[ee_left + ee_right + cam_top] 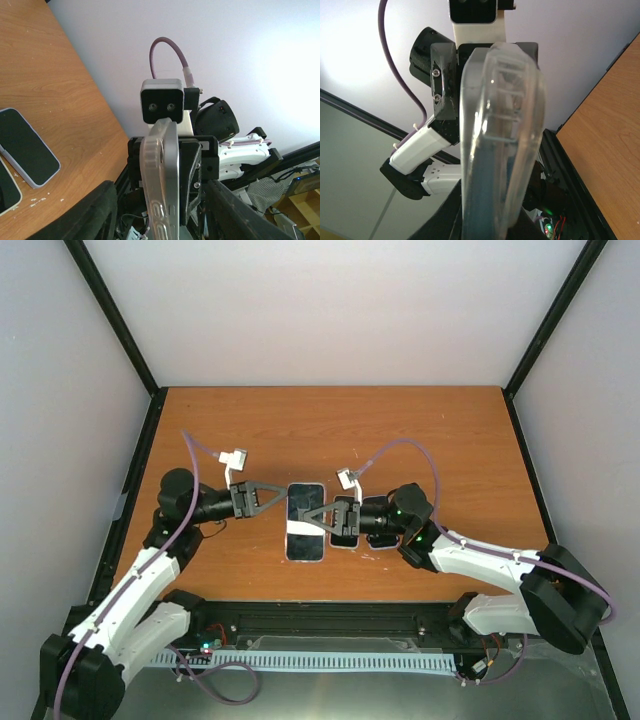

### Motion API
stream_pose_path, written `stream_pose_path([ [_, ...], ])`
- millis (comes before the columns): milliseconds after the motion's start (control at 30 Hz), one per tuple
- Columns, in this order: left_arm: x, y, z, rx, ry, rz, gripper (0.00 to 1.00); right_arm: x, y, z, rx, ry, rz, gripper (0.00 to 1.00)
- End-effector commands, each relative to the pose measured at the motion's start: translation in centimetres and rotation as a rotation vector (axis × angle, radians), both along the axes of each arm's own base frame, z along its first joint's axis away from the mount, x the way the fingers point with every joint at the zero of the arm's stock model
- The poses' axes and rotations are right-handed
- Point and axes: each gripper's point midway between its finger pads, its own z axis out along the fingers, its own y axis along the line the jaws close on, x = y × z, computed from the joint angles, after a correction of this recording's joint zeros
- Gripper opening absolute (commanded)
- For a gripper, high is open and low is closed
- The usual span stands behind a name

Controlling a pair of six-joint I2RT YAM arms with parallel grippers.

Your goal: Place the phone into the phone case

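Spare phones (27, 148) beside held case (303, 540)

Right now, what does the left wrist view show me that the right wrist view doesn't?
Left wrist only: a dark-screened phone and the edge of a second phone, both flat on the table.

Right wrist only: the clear case is close enough to see through, with a dark slab inside its lower part. There is also a green light low down.

Both: the case edge-on at centre, the opposite arm's wrist camera beyond it, and some wooden table.
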Motion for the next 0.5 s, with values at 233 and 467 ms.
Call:
stream_pose_path([
  [233, 0.6, -0.4, 1.2, -0.005, -0.047, -0.021, 0.36, -0.5, 0.9, 1.5, 0.057, -0.053, 0.047, 0.12],
  [467, 1.2, -0.3, -0.1, 0.076, -0.050, -0.006, 0.01, 0.1, 1.2, 0.7, 0.033, -0.028, 0.027, 0.15],
])
